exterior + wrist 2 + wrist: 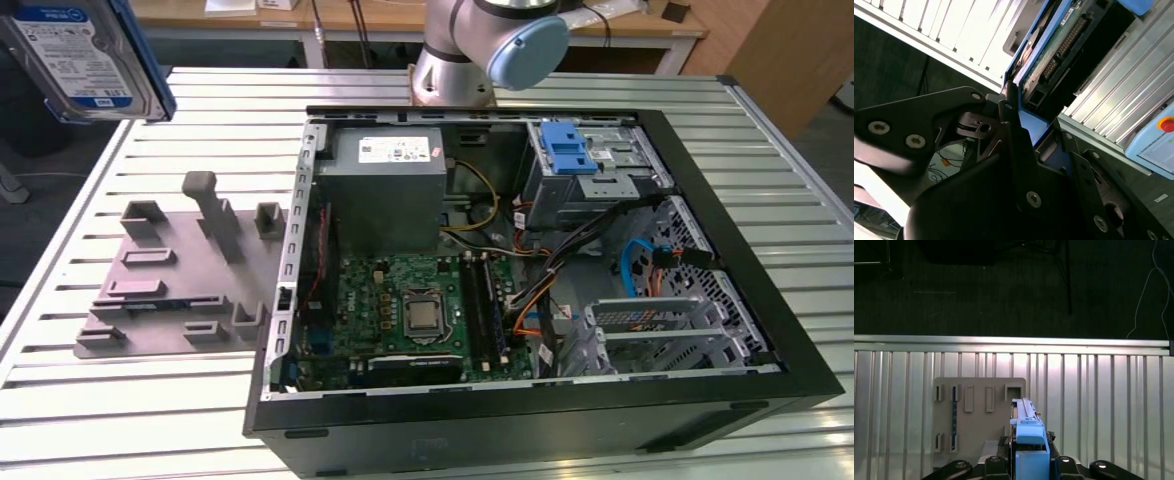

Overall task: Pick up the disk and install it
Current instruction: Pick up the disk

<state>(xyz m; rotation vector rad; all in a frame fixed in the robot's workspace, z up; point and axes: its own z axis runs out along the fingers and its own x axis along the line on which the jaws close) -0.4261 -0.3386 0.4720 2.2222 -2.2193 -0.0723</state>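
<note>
While it hangs high above the work surface, the flat silver-metal hard disk with the white-and-blue label and blue plastic side rails (80, 55) is pinched in the black pincer (1034, 120). Both wrist views show the jaws pressed against the disk's two sides, with the drive standing on edge between them and its connector end pointing sideways. In the first wrist view the blue rail of the disk (1024, 420) rises straight out of the pincer (1029, 465).

Directly beneath the pincer lies the grey plastic slotted tray (979, 405) on the ribbed metal table (1104, 405). Well apart from the pincer, lower and off to one side, the black open computer case (534, 425) lies on that table. A blue plastic drive cage (571, 150) sits in the case's far corner, and loose coloured cables (534, 250) run just beside it.

The hold looks like the main risk. The jaws bear on a small part of a smooth, heavy drive, so a quick swing or a jolt could let it rotate or slide out and fall to the table. The case brings its own hazards: a low approach could knock the disk on the case rim, and the cables near the cage could snag a rail. A disk that has tilted in the grip would likely jam when it enters the cage.
</note>
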